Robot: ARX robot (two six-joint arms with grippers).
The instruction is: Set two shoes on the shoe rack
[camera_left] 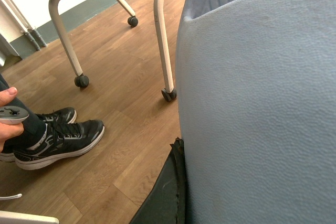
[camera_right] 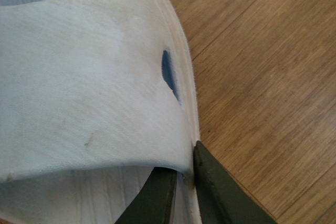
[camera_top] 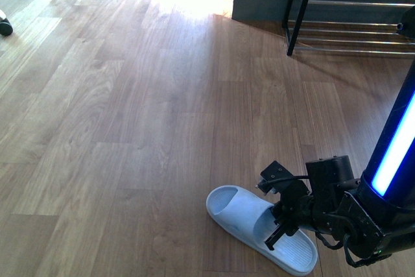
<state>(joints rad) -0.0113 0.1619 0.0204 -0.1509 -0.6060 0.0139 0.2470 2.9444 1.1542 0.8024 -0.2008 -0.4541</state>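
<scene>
Where the slide (camera_top: 249, 222) lies: flat on wood floor (camera_top: 130, 128), low and to the right in front view. Toe end points left, heel end toward lower right corner.
Slide look: pale blue, moulded, one wide strap (camera_right: 89, 87) over forefoot, ribbed footbed behind it. Small oval vent slot (camera_right: 169, 74) sits near strap's side.
R gripper (camera_top: 280, 224): black, on a dark arm w/ a lit blue strip. Reaches down onto slide at strap's heel-side edge.
R fingers (camera_right: 157, 198): two dark fingers, seen close in R wrist view, clenched on strap's edge. One goes under strap, other lies along its outside, edge pinched btwn them.
Shoe rack (camera_top: 350, 11): back right in front view, by the wall. Black frame, thin silver rods, well apart from slide.
L gripper (camera_left: 169, 187): not in front view. L wrist view shows only one dark finger edge, but the gripper is shut.
Blue-grey surface (camera_left: 257, 108): pebbled, fills over half of L wrist view, hard against lens and touching that dark edge. Can't tell what it belongs to.
Behind it, L wrist view: chair (camera_left: 160, 35) w/ pale legs on castors. Near it, black trainers (camera_left: 58, 140) w/ white soles, worn by a seated person, and a hand (camera_left: 6, 114) on a grey controller (camera_left: 13, 115).
</scene>
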